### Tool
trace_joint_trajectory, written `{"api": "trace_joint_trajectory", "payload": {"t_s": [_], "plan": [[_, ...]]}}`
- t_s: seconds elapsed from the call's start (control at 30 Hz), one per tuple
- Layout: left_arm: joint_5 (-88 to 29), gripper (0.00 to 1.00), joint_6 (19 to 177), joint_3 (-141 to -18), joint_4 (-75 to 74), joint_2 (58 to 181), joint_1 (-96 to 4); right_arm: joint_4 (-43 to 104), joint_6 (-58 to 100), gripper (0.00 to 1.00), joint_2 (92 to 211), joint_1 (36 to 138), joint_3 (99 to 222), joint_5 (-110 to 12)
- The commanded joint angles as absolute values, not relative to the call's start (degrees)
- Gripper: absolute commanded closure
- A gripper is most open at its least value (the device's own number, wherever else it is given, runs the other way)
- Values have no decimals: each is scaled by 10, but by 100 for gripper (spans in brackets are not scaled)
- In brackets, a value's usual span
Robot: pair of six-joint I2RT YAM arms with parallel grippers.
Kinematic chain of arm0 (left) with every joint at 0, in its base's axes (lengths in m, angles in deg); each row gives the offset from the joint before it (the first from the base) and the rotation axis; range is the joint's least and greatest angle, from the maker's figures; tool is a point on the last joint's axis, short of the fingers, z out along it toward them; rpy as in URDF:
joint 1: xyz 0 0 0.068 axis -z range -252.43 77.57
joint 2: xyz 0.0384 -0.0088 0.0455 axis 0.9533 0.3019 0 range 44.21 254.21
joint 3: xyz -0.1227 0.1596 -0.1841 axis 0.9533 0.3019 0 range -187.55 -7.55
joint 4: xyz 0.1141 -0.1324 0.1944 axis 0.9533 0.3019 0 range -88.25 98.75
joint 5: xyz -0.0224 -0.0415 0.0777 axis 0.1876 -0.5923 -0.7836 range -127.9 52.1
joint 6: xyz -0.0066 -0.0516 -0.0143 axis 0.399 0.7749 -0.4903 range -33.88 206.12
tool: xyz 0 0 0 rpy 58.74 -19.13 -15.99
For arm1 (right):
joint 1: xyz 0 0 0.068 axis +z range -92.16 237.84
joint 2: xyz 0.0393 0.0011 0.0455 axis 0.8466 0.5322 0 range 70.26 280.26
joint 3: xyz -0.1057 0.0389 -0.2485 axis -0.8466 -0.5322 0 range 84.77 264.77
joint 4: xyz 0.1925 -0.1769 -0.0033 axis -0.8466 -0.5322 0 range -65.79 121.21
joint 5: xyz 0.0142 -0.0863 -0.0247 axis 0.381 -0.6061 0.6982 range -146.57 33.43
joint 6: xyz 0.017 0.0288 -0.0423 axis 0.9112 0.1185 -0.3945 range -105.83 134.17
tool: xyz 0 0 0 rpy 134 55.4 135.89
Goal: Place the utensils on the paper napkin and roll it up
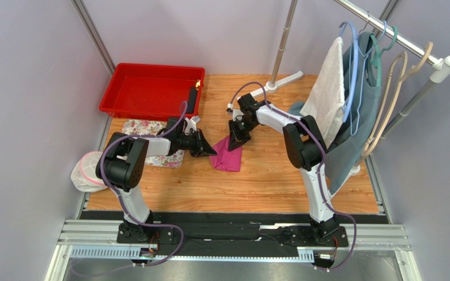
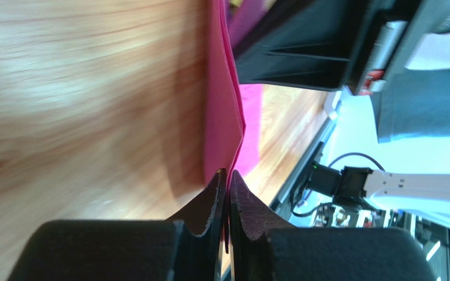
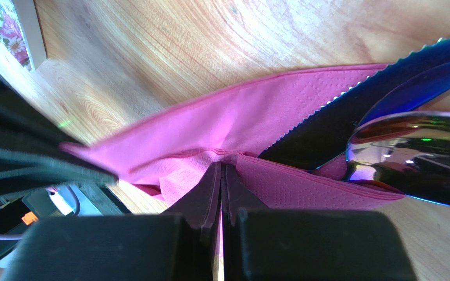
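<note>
The magenta paper napkin (image 1: 228, 157) lies at the table's middle, partly folded up. My left gripper (image 1: 211, 150) is shut on its left edge; in the left wrist view the sheet (image 2: 221, 111) runs into the closed jaws (image 2: 228, 175). My right gripper (image 1: 235, 139) is shut on the napkin's far edge (image 3: 251, 117), pinching a fold between its fingertips (image 3: 221, 168). In the right wrist view a serrated dark knife (image 3: 339, 123) and an iridescent spoon bowl (image 3: 412, 152) lie on the napkin at right. The utensils are hidden in the top view.
A red tray (image 1: 151, 89) stands at the back left. A white floral cloth (image 1: 145, 130) lies under the left arm. A white mesh bag (image 1: 85, 171) sits at the left edge. A clothes rack (image 1: 350, 82) with hangers and garments stands at right.
</note>
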State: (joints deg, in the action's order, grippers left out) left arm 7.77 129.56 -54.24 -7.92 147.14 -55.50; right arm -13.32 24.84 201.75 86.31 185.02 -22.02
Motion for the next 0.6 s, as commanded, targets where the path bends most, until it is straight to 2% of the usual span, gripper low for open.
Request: {"api": "trace_joint_trajectory", "payload": {"t_s": [0.0, 0.33, 0.43, 0.57], "plan": [[101, 88, 1315, -576, -109, 1448, -523, -132, 233, 100, 2055, 870, 1846, -284], [38, 89, 1346, -607, -114, 1521, -477, -130, 243, 100, 2050, 871, 1839, -283], [12, 88, 1325, -624, -85, 1542, -473, -129, 246, 100, 2046, 871, 1834, -286], [-40, 88, 1261, -666, 53, 1566, -471, -126, 252, 100, 2041, 871, 1825, -288]]}}
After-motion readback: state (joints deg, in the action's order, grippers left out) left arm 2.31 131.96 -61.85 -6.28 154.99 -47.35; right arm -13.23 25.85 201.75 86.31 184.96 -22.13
